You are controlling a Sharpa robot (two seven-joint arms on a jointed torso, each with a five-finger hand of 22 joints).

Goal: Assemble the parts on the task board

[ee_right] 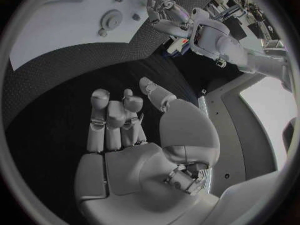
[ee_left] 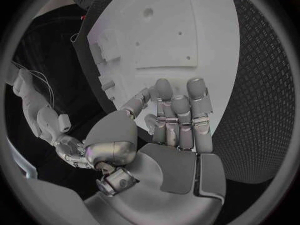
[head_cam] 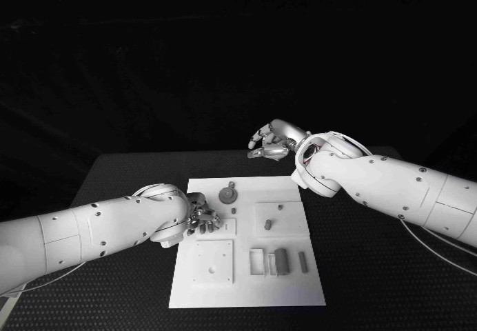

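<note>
Here the white board (head_cam: 249,289) lies flat in the middle of the black table (head_cam: 378,276). The left hand (head_cam: 199,217) rests at the board's left edge, fingers nearly closed, most likely with something between them; its wrist view shows the fingers (ee_left: 181,120) side by side over the board. The right hand (head_cam: 271,143) hovers above the table beyond the board's far edge, fingers loosely curled, holding nothing. On the board stand a round part (head_cam: 229,196) near the far edge, a small peg (head_cam: 268,223) in the middle, and upright blocks (head_cam: 278,262) toward the near right
</note>
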